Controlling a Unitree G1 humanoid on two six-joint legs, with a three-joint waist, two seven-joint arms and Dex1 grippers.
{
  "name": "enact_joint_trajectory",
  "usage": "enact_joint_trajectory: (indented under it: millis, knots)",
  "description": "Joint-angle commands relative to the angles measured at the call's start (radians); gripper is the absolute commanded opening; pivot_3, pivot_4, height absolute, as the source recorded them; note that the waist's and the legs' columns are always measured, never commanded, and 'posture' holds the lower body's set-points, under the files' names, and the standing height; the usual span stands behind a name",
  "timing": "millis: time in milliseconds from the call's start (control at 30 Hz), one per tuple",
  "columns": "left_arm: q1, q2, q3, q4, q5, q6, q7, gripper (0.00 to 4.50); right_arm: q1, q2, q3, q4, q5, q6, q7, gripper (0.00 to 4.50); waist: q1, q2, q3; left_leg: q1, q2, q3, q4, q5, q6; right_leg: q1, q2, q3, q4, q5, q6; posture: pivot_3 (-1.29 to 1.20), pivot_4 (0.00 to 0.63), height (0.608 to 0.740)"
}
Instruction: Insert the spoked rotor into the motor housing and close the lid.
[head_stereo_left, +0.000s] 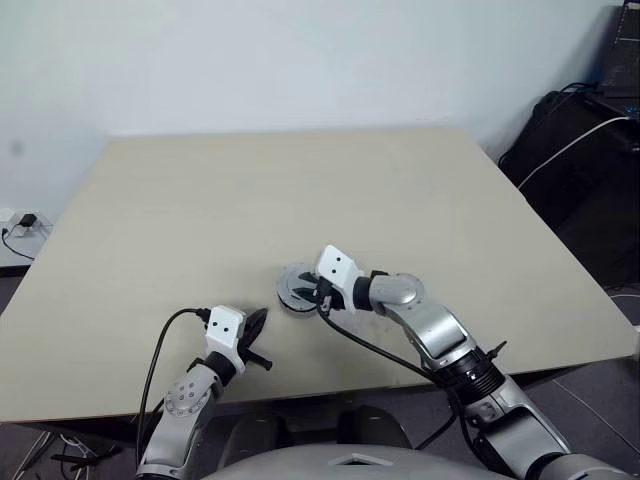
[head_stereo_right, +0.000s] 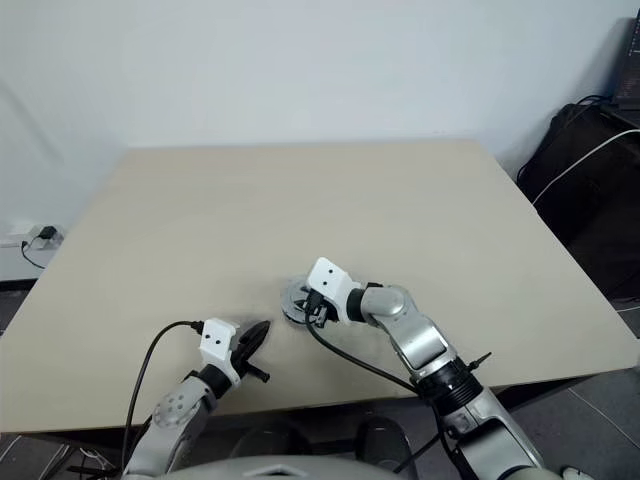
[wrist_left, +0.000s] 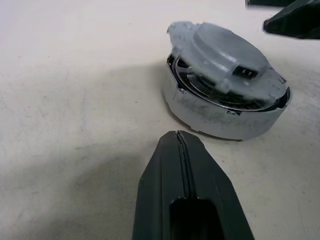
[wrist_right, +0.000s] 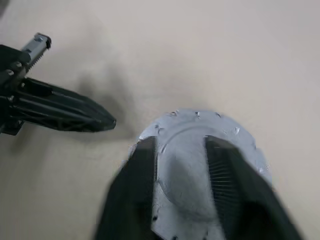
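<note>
The motor housing (wrist_left: 210, 112) is a round silver-walled disc lying near the table's front edge. The silver-grey lid (wrist_left: 220, 55), with a small dark slot in its raised middle, rests on top of it, slightly askew. Shiny metal ribs (wrist_left: 200, 87) show through the gap under the lid; the spoked rotor itself is partly hidden. My right gripper (wrist_right: 181, 142) hovers over the lid (wrist_right: 185, 170), open, one finger on each side of the raised middle. My left gripper (wrist_left: 177, 137) lies low on the table a little to the left of the housing (head_stereo_left: 295, 285), shut and holding nothing.
The beige table (head_stereo_left: 300, 180) stretches wide behind and beside the housing. A black bag with white cables (head_stereo_left: 580, 150) stands beyond the table's right edge. A wall socket with a plug (head_stereo_left: 20, 225) is at the far left.
</note>
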Motion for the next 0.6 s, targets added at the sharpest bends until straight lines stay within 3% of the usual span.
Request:
enact_joint_trajectory:
  millis: [33, 200, 600]
  knots:
    - [-0.013, -0.001, 0.003, -0.032, 0.005, -0.008, -0.002, 0.00, -0.021, 0.004, -0.029, 0.024, 0.007, -0.041, 0.018, 2.87, 0.000, 0.000, 0.000, 0.000, 0.000, 0.000, 0.000, 0.000, 0.000, 0.000, 0.000, 0.000, 0.000, 0.000, 0.000, 0.00, 0.000, 0.740]
    - [-0.011, 0.002, 0.007, -0.036, 0.004, -0.009, -0.001, 0.00, -0.030, 0.016, -0.021, 0.071, 0.003, -0.056, 0.038, 4.48, 0.000, 0.000, 0.000, 0.000, 0.000, 0.000, 0.000, 0.000, 0.000, 0.000, 0.000, 0.000, 0.000, 0.000, 0.000, 0.00, 0.000, 0.740]
    - [-0.001, 0.000, 0.011, -0.051, 0.004, -0.010, 0.011, 0.00, -0.091, 0.057, -0.042, 0.216, -0.013, -0.100, 0.032, 4.48, 0.000, 0.000, 0.000, 0.000, 0.000, 0.000, 0.000, 0.000, 0.000, 0.000, 0.000, 0.000, 0.000, 0.000, 0.000, 0.00, 0.000, 0.740]
